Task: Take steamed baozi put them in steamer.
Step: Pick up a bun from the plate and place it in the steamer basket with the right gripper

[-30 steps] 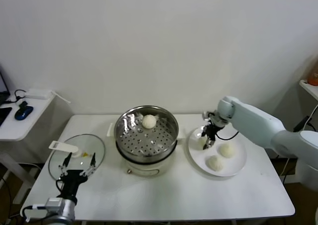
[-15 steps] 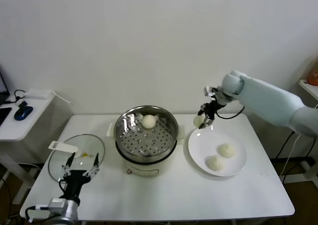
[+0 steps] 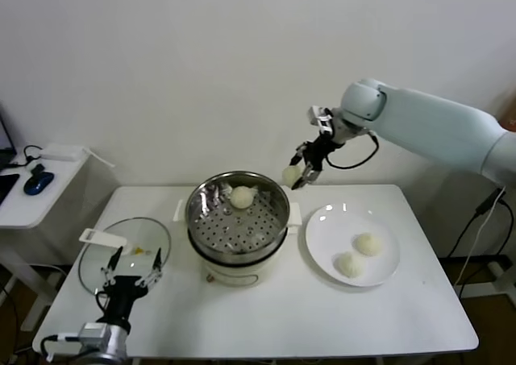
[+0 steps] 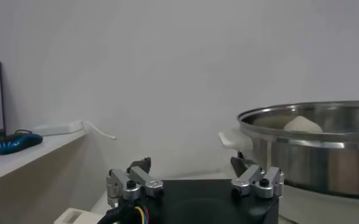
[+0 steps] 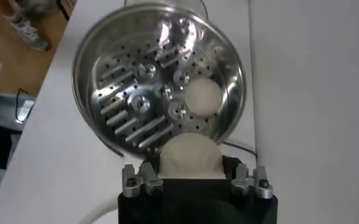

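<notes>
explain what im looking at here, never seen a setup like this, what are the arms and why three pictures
This is a two-armed robot, photographed by three of its own cameras. The head view looks down on a white table. The other two cameras sit on the wrists.

The right gripper is shut on a baozi, a small dough bun, and holds it in the air beside the steamer, the shiny pot with a holed tray. One bun in the tray is already there. Two buns on the plate wait. The right wrist view looks down past the held bun into the pot.

The left gripper is open, parked near the glass lid.
</notes>
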Robot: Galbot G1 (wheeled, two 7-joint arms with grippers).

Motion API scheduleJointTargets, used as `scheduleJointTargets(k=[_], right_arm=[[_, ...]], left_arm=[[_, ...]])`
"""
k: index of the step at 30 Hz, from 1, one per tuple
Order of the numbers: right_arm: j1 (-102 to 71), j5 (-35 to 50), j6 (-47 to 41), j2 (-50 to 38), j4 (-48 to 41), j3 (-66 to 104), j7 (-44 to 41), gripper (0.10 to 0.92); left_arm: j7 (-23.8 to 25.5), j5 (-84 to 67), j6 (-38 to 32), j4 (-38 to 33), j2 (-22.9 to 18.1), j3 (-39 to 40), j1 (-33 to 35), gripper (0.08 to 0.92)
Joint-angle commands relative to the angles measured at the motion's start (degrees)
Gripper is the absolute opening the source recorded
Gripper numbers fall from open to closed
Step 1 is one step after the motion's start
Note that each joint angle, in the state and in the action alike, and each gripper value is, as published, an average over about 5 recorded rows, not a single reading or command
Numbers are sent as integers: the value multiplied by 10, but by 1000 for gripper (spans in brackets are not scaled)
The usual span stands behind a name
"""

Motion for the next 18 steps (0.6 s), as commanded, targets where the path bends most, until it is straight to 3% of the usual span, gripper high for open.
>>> scheduleJointTargets(k=[1, 18], right_arm=[[-8, 51, -8, 61, 16, 2, 25, 670], [-121, 15, -9, 187, -102, 47, 56, 670]], left_arm=[[0, -1, -1, -2, 0, -1, 2, 823], [1, -14, -12, -1, 2, -17, 19, 823]])
